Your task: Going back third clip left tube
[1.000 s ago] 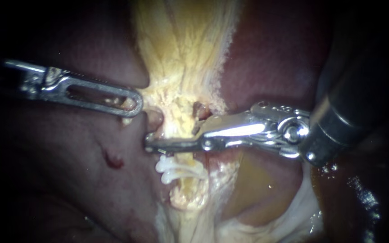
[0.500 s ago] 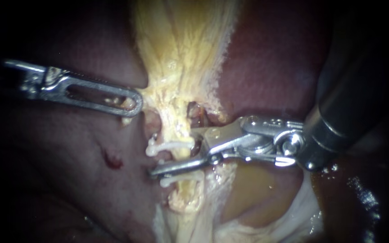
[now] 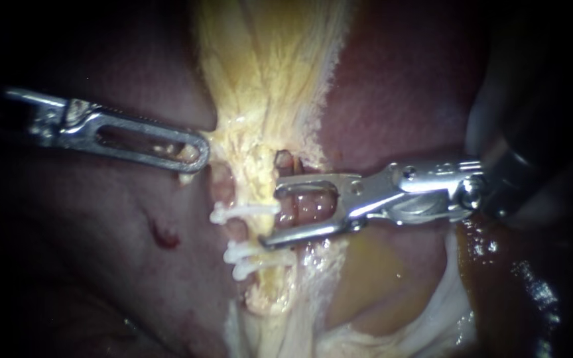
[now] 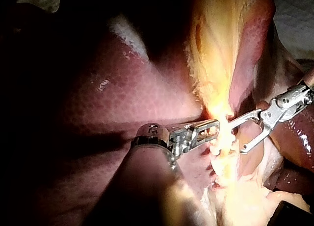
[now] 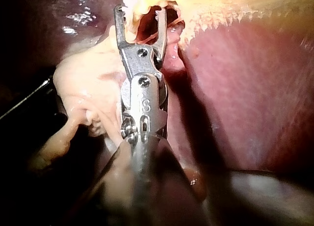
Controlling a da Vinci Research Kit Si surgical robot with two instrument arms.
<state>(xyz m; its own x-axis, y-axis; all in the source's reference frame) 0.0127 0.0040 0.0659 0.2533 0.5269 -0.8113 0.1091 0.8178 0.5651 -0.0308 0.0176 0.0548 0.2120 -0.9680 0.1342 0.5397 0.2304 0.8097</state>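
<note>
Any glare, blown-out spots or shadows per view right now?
Endoscope view: edges black, glare on the right tool metal. Left wrist view: yellow tissue blown out, liver dim. Right wrist view: tool shadow falls on liver beside it.

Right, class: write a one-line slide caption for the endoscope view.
Right instrument, jaws open, beside three white clips crossing the yellow tissue strand; left instrument at the strand's opposite edge.

A surgical bench, close up.
Glistening liver (image 3: 399,86), white clips (image 3: 243,212) on a tube (image 3: 223,184), the left instrument (image 3: 197,156) and right instrument (image 3: 272,216) reaching in.
</note>
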